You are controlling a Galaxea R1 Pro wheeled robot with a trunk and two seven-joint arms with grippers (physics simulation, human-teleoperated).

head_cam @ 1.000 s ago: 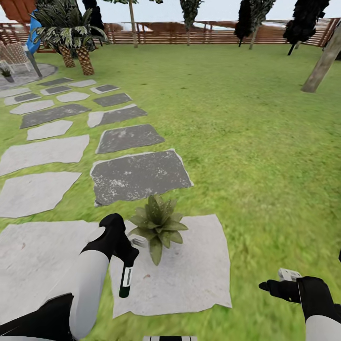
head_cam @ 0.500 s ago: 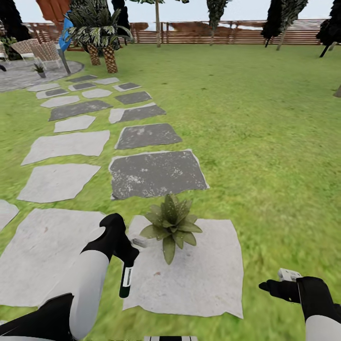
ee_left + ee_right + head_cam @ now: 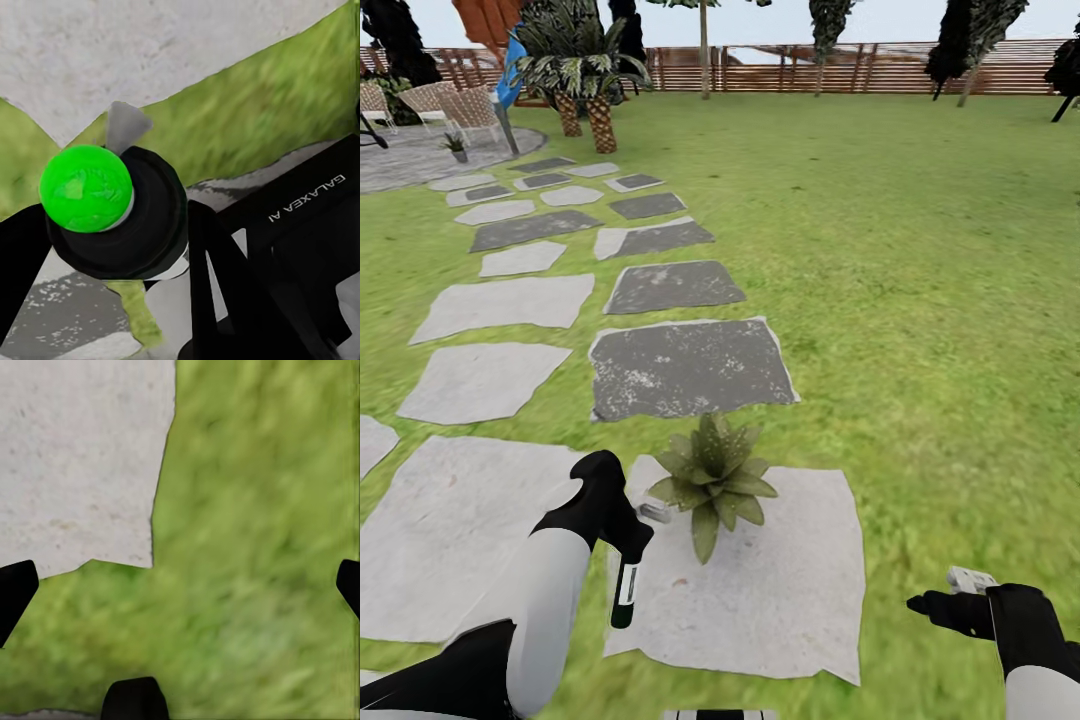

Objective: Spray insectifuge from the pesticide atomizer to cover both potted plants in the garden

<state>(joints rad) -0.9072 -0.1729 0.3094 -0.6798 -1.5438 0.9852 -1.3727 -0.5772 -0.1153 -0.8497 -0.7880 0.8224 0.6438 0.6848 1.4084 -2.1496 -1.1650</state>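
My left gripper is shut on the pesticide atomizer, a dark-green bottle with a white label hanging bottom-down. Its pale grey spray head points at a potted plant, a low rosette standing on a pale stepping stone just beside it. From the left wrist view I see the bottle's bright green end and the grey nozzle. A second small potted plant stands far off on the gravel patio. My right gripper is open over grass, fingers wide apart.
Grey stepping stones lead away to the patio with wicker chairs. Striped palm-like plants stand beyond them. A brown slatted fence and trees close the lawn's far side. Open grass spreads to the right.
The whole view has swung, so stones and plant sit further right than a second ago; the patio now shows more. Both arms keep their places in the picture, the atomizer still held.
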